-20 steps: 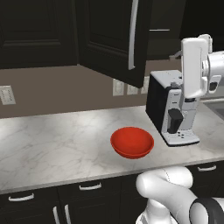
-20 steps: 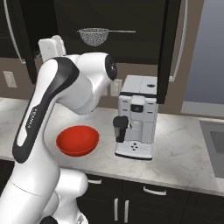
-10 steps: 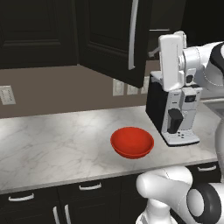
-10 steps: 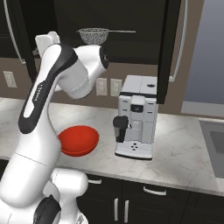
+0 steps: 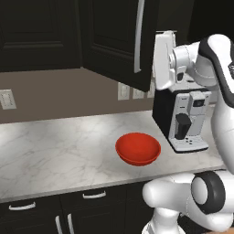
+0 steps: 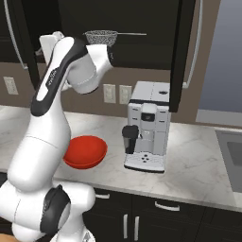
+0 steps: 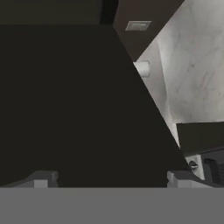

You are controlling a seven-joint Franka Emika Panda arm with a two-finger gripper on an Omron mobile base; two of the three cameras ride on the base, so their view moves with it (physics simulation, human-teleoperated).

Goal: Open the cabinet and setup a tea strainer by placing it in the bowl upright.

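- Looking first at the largest thing, we see the cabinet (image 5: 114,41) near-black on the wall, its door swung out over the tabletop (image 5: 55,151), the long silver bar handle (image 5: 139,36) running down the door's edge.
- In the right base view, we see the cabinet (image 6: 142,28) open, with a second door (image 6: 186,52) standing out to the right.
- We see the marbled white tabletop (image 6: 198,160) carrying the coffee machine (image 6: 147,126) and the bowl.
- The coffee machine (image 5: 183,119) stands to the right of the bowl, apart from it.
- We find the bowl (image 5: 138,148), glossy red, resting upright near the tabletop's front edge; in the right base view the bowl (image 6: 85,151) sits partly behind the arm.
- The tea strainer (image 6: 101,37) lies inside the open cabinet, mesh head to the left, thin handle pointing right, well above the bowl.
- We see the tool (image 7: 109,177) with its tips set wide apart and nothing between them, facing a dark cabinet panel.
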